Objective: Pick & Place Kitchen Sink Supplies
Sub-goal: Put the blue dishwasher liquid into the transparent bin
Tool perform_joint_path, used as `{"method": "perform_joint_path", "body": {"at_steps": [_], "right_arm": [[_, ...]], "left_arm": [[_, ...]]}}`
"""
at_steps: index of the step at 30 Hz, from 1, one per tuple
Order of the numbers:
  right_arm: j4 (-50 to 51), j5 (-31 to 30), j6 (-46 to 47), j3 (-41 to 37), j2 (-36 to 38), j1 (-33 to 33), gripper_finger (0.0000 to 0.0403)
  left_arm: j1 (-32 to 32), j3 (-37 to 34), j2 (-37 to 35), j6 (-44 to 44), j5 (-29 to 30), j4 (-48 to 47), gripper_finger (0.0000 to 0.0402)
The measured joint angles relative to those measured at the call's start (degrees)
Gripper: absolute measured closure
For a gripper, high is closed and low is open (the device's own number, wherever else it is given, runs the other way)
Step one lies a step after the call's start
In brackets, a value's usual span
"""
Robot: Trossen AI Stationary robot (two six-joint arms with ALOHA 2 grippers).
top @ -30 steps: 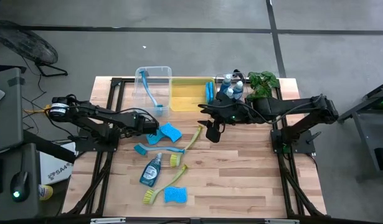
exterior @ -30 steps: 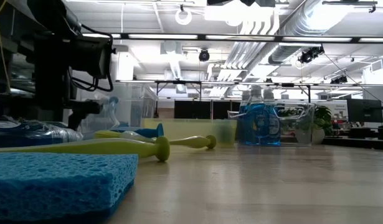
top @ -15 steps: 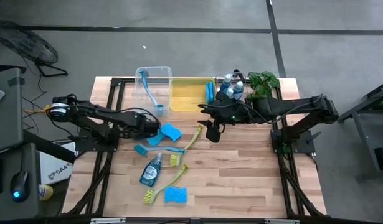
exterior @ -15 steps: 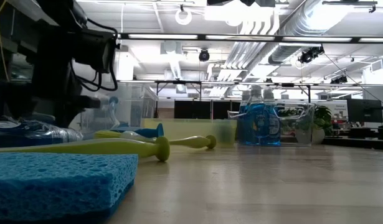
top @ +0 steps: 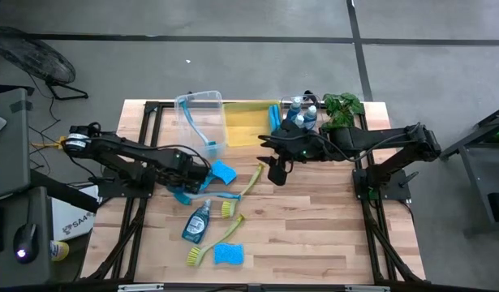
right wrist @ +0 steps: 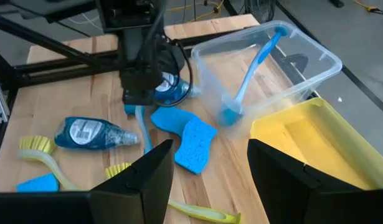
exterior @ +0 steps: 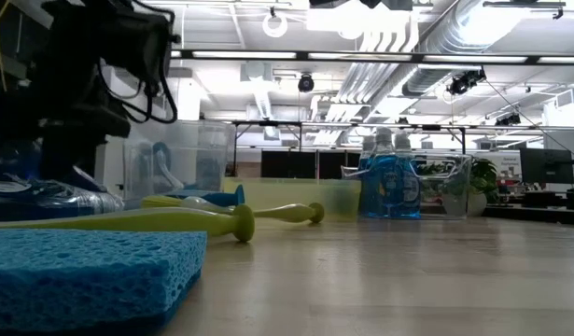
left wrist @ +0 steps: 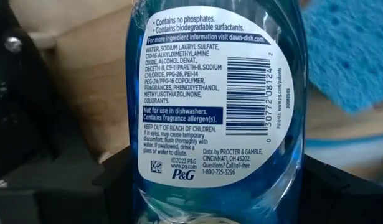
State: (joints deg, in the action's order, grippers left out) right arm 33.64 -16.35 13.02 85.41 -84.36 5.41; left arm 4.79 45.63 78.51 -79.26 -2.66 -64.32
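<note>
Left hand [top: 192, 172] clamped on soap bottle [left wrist: 213, 99] beside clear bin [top: 200, 120]. Right hand [top: 277, 172] apart, idle. Sponges, brushes, second bottle [top: 196, 221] still on counter [top: 314, 235].

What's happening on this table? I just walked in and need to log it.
The left gripper is shut on a soap bottle near the clear bin, which holds one blue brush. The right gripper waits open over mid-table by the yellow bin. Another bottle, three sponges and several brushes lie loose on the wood.
</note>
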Motion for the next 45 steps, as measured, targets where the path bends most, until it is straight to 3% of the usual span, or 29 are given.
{"method": "perform_joint_path", "body": {"at_steps": [13,22,28,38,45], "right_arm": [[-1.8,-2.0,0.4,0.0,0.0,-0.2,0.0206],[-1.8,-2.8,0.4,0.0,0.0,-0.2,0.0205],[-1.8,-3.3,0.5,0.0,0.0,-0.2,0.0206],[-1.7,-6.1,2.9,0.0,0.0,-0.3,0.0206],[-1.7,-4.4,7.0,0.0,0.0,-0.9,0.0206]], "left_arm": [[2.5,1.4,-3.7,-5.2,1.3,-10.5,0.0119],[2.5,3.3,-10.5,6.5,-7.4,-10.2,0.0119],[2.5,7.5,-15.4,12.1,-9.4,-10.2,0.0119],[2.5,11.0,-20.7,23.6,-20.7,-1.9,0.0119],[2.4,11.0,-21.4,31.6,-18.7,13.7,0.0119]]}}
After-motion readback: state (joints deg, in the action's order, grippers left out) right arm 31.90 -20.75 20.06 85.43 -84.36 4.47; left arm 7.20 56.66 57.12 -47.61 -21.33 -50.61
